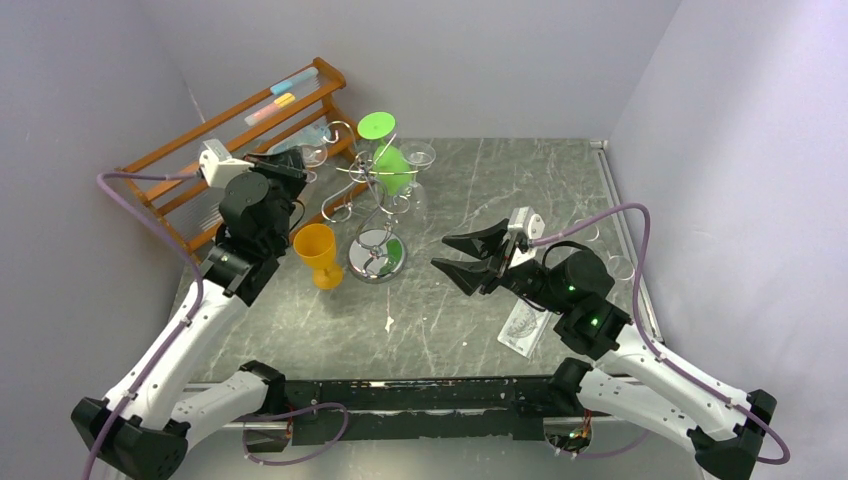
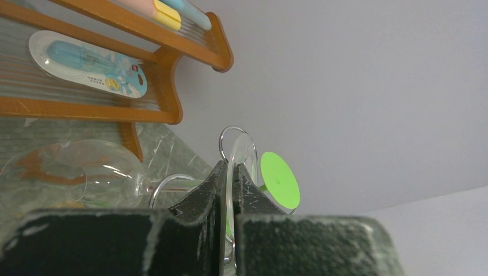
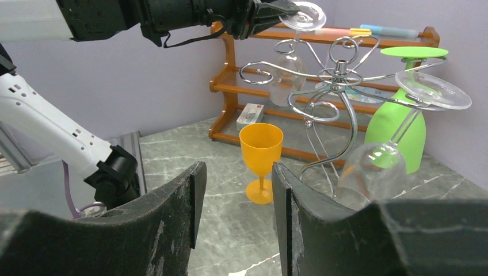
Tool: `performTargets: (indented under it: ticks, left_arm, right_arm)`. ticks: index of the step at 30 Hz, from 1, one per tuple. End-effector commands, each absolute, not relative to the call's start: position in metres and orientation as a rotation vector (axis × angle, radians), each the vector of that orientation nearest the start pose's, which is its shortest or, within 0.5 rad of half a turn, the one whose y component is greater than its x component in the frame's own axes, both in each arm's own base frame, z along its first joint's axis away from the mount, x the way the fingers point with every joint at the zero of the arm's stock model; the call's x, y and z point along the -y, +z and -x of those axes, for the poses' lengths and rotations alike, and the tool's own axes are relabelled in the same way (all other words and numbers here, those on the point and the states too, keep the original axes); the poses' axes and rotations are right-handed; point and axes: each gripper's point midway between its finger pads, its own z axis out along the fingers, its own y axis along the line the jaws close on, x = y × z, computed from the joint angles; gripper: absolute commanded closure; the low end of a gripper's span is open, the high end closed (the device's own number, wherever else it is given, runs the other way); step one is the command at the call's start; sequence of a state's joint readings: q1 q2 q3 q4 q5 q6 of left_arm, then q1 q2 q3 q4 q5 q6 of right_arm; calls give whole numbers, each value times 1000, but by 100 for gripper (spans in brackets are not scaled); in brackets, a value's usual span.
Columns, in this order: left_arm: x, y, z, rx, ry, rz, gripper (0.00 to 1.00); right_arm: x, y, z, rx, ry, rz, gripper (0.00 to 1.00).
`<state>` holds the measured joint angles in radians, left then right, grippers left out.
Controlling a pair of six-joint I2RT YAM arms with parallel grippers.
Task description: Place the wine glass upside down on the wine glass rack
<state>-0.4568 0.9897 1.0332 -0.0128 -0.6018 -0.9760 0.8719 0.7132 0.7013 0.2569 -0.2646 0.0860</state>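
Left jaws pinch the wine glass [image 2: 69, 178] by its foot at the rack [image 3: 340, 75]; right jaws stand spread.

A goblet [image 1: 318, 255] stands just left of the wine glass rack [image 1: 376, 262], the wooden shelf [image 1: 332, 78] behind both

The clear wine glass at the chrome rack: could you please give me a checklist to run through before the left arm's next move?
1. Left gripper fingers shut on the foot of the clear wine glass: ok.
2. Glass upside down, bowl hanging below its foot: ok.
3. Stem fully seated in a curled hook of the silver chrome wire rack: cannot tell.
4. Right gripper open, holding nothing, apart from the rack: ok.
5. Orange plastic goblet upright on the table, untouched by either arm: ok.
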Motion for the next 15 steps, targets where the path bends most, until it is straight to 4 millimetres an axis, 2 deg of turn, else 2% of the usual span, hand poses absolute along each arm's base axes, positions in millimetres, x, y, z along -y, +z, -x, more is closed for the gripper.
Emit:
performTargets:
  ticks: [1, 7, 15]
  left_arm:
    - [75, 409, -341, -1244, -671, 882, 95]
    - [73, 407, -332, -1252, -683, 866, 95]
    - [83, 399, -324, -1302, -723, 810, 95]
  right_arm:
    - [-268, 374, -160, -1167, 989, 733, 51]
    - [-270, 371, -161, -1174, 1001, 728, 51]
    - [-270, 371, -159, -1176, 1014, 721, 51]
